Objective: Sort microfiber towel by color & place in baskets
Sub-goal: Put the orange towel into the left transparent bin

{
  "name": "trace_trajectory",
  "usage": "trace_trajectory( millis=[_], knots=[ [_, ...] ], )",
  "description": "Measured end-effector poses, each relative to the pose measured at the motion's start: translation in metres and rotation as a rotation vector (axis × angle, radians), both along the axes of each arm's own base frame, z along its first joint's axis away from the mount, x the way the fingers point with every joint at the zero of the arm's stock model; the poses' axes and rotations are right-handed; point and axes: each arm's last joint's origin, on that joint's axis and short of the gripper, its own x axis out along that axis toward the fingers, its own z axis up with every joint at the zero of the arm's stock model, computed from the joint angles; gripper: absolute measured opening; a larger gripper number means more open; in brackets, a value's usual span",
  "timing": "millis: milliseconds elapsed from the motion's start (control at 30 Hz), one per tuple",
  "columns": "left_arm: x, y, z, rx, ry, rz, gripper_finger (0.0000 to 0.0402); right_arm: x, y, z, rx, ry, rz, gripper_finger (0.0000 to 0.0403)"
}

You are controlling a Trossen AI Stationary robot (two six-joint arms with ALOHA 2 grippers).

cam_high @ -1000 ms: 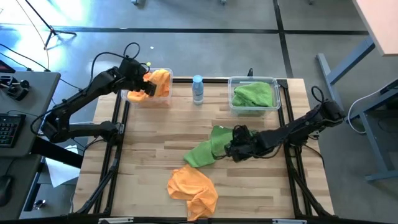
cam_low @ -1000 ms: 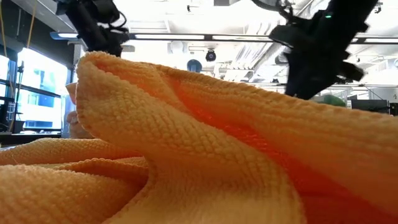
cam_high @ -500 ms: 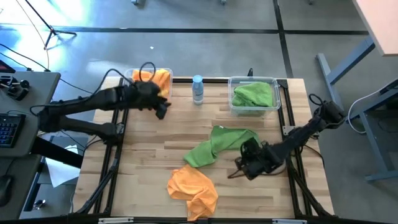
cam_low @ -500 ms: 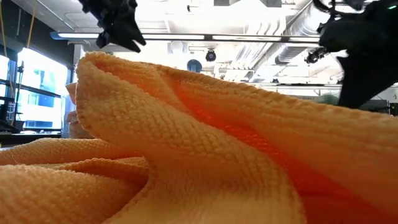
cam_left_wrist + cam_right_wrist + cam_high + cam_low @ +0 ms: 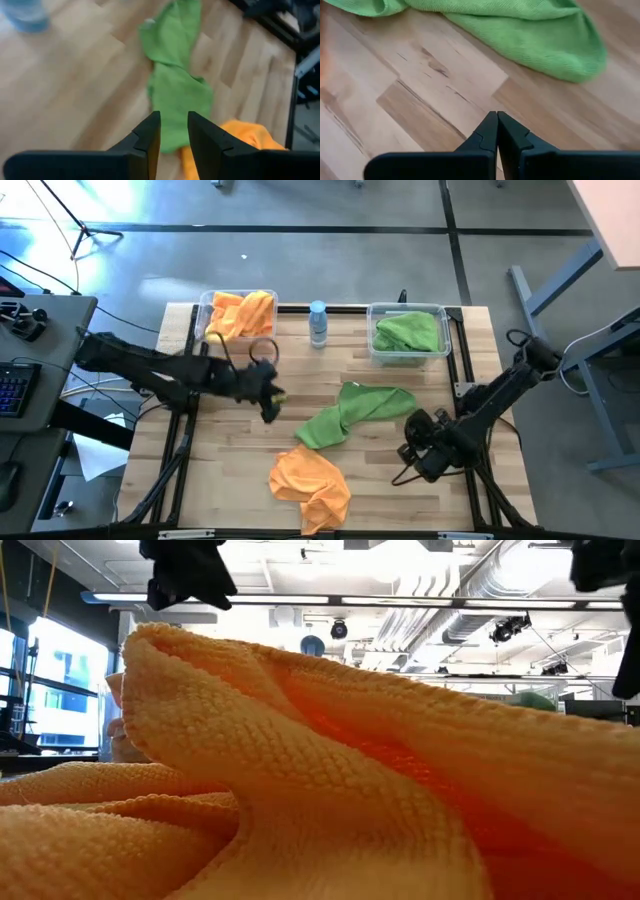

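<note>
Microfiber towels are in 4 places on the wooden desk (image 5: 240,430). Desk fills the middle of the high view, with both arms over it.

Left arm lies stretched across the desk's left half. Left tool (image 5: 271,402) hangs over bare wood between the orange basket and the loose green towel (image 5: 345,413); in its wrist view the fingers (image 5: 150,135) stand a narrow gap apart with nothing between them.

Right arm comes in from the right edge. Right tool (image 5: 420,455) sits low near the front right corner, just beside the green towel's right end; fingers (image 5: 490,132) pressed together, nothing held.

Loose green towel: long, crumpled, mid-desk. Loose orange towel (image 5: 312,484): bunched at the front edge, fills most of the low view.

2 clear baskets at the back edge: left basket (image 5: 205,308) holds orange towels (image 5: 243,311), right basket (image 5: 443,310) holds green towels (image 5: 408,332).

Small bottle (image 5: 318,323) with blue cap stands between the 2 baskets.
</note>
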Motion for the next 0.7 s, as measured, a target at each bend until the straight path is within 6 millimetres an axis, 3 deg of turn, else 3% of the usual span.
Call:
trace_trajectory(
  millis=[200,400,600,700],
  knots=[
    [0.031,-0.048,-0.004,0.033,0.048,-0.118,0.0061,-0.017,-0.008,0.019,-0.022,-0.038,0.043,0.0],
    [0.06,-0.094,-0.005,0.238,0.142,-0.446,0.0053,-0.02,-0.012,0.025,-0.035,-0.038,0.096,0.0],
    [0.082,-0.135,-0.025,0.507,0.204,-0.82,0.0062,-0.02,-0.011,0.025,-0.033,-0.03,0.116,0.0],
    [0.089,-0.147,-0.043,0.559,0.249,-0.956,0.0079,-0.021,-0.009,0.025,-0.027,-0.03,0.124,0.0]
  ],
)
